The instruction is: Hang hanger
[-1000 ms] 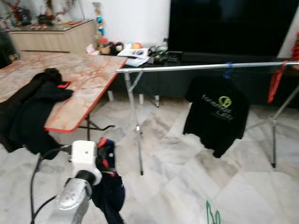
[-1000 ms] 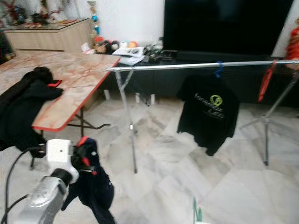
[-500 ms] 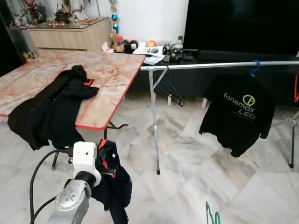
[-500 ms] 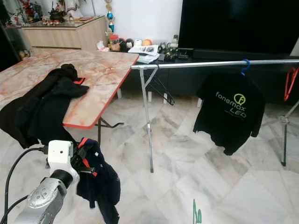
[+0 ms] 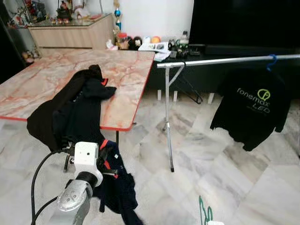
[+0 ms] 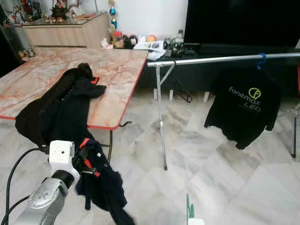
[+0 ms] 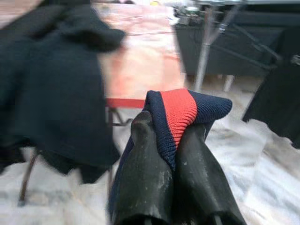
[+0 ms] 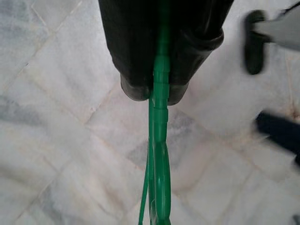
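My left gripper (image 7: 168, 129) is shut on a navy garment with a red collar (image 7: 180, 110), which hangs low in front of me (image 5: 116, 190) beside the table leg. Down at the lower right, my right gripper (image 8: 158, 91) is shut on a green plastic hanger (image 8: 159, 140) above the floor; the hanger's top also shows at the bottom of the left eye view (image 5: 204, 214). A silver clothes rail (image 5: 225, 60) on a stand runs across the right half of the room, well ahead of both grippers.
A black printed T-shirt (image 5: 253, 108) hangs on the rail from a blue hanger, and an empty black hanger (image 5: 190, 89) hangs near the rail's left end. A marble-top table with red edge (image 5: 133, 65) carries black clothes (image 5: 70, 108). A TV console (image 5: 187, 47) stands behind.
The camera has turned left, so the table looks nearer and the rail sits further right. The navy garment has swung slightly. Both grippers keep their hold.
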